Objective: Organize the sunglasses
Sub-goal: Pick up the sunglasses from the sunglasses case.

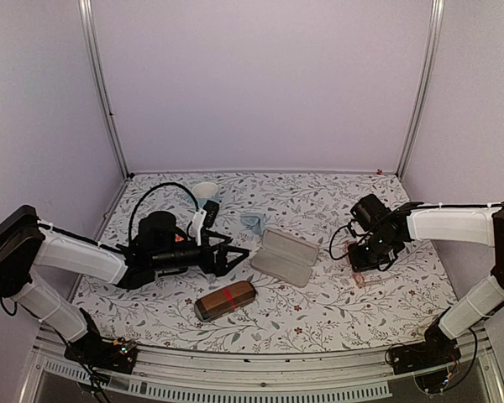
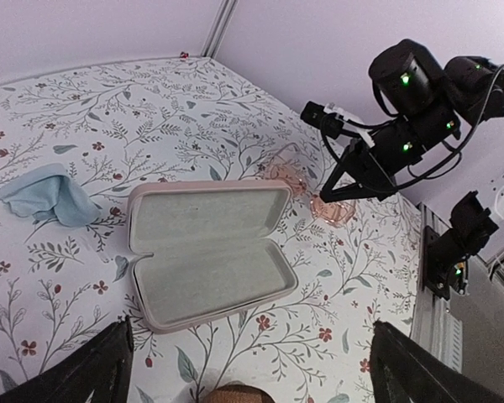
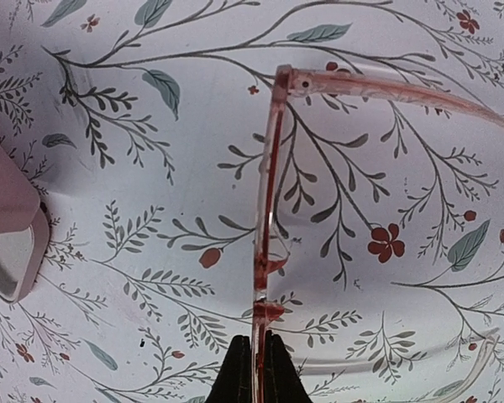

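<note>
I count one pair of sunglasses (image 3: 267,201) that I can make out, with a pale pinkish translucent frame. My right gripper (image 3: 256,369) is clenched on the front of that frame, at the right side of the floral table (image 1: 319,319). My left gripper (image 1: 235,254) hangs with its jaws spread wide, grasping nothing. There are two cases: a pink case (image 1: 284,257) lying open between the grippers, and a closed brown case (image 1: 225,300) nearer me. One blue cloth (image 1: 252,222) sits behind them.
</note>
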### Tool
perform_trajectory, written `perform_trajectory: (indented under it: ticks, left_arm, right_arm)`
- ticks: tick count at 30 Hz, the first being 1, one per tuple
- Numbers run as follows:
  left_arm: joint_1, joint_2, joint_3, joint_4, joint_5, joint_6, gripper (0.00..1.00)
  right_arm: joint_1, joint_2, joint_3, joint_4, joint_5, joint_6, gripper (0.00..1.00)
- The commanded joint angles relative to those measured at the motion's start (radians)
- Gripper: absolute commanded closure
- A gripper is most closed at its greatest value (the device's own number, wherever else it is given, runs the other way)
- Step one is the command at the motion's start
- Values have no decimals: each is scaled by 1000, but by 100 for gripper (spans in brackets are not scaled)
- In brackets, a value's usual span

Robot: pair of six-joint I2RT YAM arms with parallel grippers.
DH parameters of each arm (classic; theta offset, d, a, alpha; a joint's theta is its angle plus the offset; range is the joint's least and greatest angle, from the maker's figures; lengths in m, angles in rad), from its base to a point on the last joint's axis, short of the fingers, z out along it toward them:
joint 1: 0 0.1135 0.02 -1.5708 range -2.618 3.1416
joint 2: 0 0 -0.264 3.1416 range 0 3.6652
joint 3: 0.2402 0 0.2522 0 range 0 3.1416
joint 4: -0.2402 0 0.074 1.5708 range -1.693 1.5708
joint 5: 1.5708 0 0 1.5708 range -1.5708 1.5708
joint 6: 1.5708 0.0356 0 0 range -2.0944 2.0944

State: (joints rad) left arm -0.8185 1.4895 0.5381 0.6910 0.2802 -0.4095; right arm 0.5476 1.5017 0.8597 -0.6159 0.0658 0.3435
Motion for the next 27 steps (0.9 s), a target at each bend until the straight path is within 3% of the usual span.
perform_trajectory:
  ticks: [1, 5, 12, 21, 27]
  left_arm:
    - [-9, -52, 14, -11, -56, 17, 1]
    - [2, -98, 9, 5, -67, 20, 1]
    - [14, -104, 86, -35, 63, 86, 1]
    - [23, -143, 121, -68, 258, 273, 4]
    - [24, -150, 155, -177, 351, 434, 4]
  right_arm:
    - [-8, -28, 44, -29, 29, -22, 98]
    - [-8, -66, 69, -49, 44, -41, 100]
    - [32, -176, 122, -38, -23, -136, 100]
    - [297, -258, 179, 17, -133, -326, 100]
    - [396, -243, 186, 110, -248, -412, 100]
